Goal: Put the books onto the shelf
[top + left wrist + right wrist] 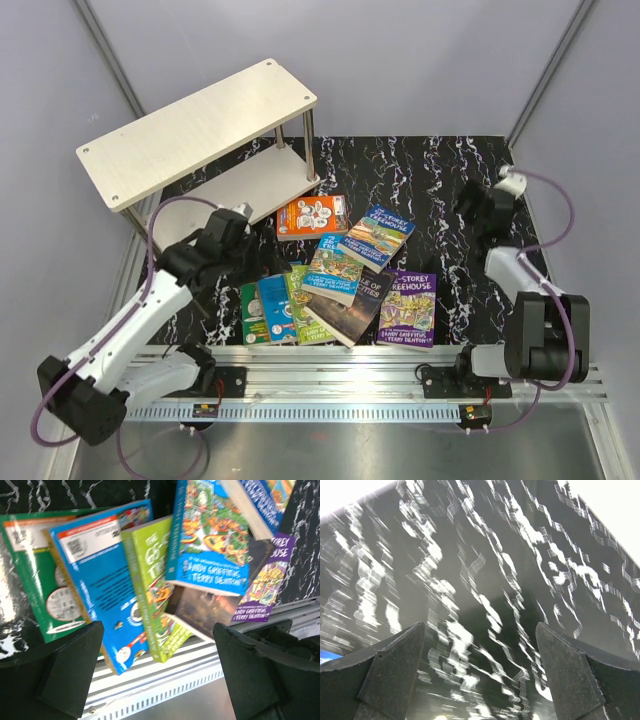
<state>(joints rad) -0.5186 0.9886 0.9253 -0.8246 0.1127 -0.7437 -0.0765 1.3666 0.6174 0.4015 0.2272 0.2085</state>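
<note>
Eight bright paperback books [335,280] fanned on black marbled table [440,180], none on pale two-tier wooden shelf [200,125]. First pick pending: left tool [238,222] spread beside pile, right tool [478,205] spread afar. Next: pinch one book's edge.

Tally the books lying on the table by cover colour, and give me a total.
Blue books: 3
Green books: 2 (one dark green, one lime)
Orange book: 1
Purple book: 1
Dark book: 1
Total: 8 visible; the overlapping pile may hide more.
</note>
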